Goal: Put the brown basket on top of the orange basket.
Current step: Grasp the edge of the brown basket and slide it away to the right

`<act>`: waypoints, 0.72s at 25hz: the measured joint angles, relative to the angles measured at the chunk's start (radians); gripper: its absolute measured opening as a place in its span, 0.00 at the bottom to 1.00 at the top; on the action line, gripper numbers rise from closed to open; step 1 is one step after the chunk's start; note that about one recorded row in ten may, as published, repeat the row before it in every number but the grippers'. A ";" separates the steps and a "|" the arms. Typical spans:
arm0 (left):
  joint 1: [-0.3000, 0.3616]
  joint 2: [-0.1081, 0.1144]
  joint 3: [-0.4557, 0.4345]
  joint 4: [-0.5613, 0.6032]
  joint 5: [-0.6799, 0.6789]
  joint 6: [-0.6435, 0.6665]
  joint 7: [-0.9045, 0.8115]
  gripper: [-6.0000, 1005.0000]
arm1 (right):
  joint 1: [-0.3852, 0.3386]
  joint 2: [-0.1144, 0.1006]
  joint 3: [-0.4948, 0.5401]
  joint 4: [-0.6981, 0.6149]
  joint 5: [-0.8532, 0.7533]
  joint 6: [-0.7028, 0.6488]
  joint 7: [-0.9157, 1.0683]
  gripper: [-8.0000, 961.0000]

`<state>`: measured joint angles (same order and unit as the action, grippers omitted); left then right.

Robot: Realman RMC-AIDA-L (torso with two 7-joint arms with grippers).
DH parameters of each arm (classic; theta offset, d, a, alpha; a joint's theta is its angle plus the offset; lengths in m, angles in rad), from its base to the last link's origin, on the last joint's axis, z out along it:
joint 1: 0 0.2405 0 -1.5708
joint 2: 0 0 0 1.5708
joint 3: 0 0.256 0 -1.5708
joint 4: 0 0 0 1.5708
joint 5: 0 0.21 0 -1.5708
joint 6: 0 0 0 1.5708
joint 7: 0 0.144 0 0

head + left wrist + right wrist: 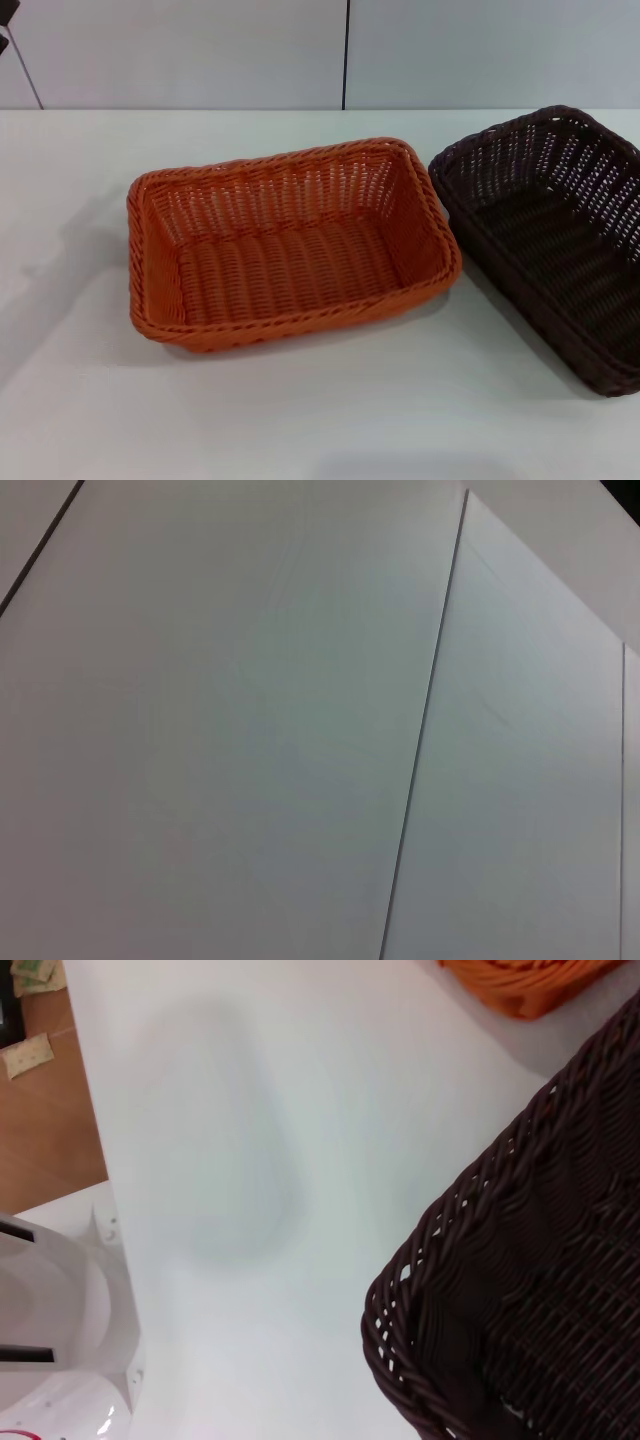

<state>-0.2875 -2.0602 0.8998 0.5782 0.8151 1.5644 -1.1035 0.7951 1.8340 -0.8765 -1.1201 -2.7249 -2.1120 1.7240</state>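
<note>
On the worktop (300, 420) the brown basket (560, 240) sits beside the orange basket (290, 245), unstacked; nothing done yet, neither arm's jaws visible, state unknowable

No arm or end effector visible in head view. Neither wrist view shows its own fingers. Right wrist sits low beside the brown basket (520, 1290) corner; left wrist faces blank panels only.

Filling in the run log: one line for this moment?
stage: not started | brown basket: on table, right of orange basket, not stacked | both baskets: empty | grippers: out of view
</note>
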 joint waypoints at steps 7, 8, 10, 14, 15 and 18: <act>0.000 -0.001 -0.001 0.001 -0.003 0.004 0.001 0.72 | -0.004 0.017 -0.024 0.000 -0.025 0.010 -0.004 0.86; 0.000 -0.001 -0.001 0.000 -0.003 0.005 0.001 0.72 | -0.004 0.020 -0.031 -0.001 -0.035 0.011 -0.005 0.86; 0.001 -0.002 -0.001 -0.003 -0.003 0.005 0.005 0.72 | -0.004 0.023 -0.040 -0.002 -0.048 0.012 -0.005 0.86; 0.001 -0.003 -0.001 -0.004 -0.003 0.005 0.013 0.72 | -0.004 0.024 -0.047 -0.001 -0.066 0.013 -0.009 0.86; 0.001 -0.003 -0.001 -0.004 -0.003 0.005 0.013 0.72 | -0.005 0.024 -0.047 -0.002 -0.072 0.015 -0.011 0.86; 0.002 -0.004 -0.001 -0.006 -0.003 0.006 0.013 0.72 | -0.010 0.024 -0.047 -0.005 -0.095 0.040 -0.018 0.86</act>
<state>-0.2851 -2.0643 0.8988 0.5726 0.8126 1.5706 -1.0905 0.7847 1.8578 -0.9235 -1.1248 -2.8195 -2.0723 1.7057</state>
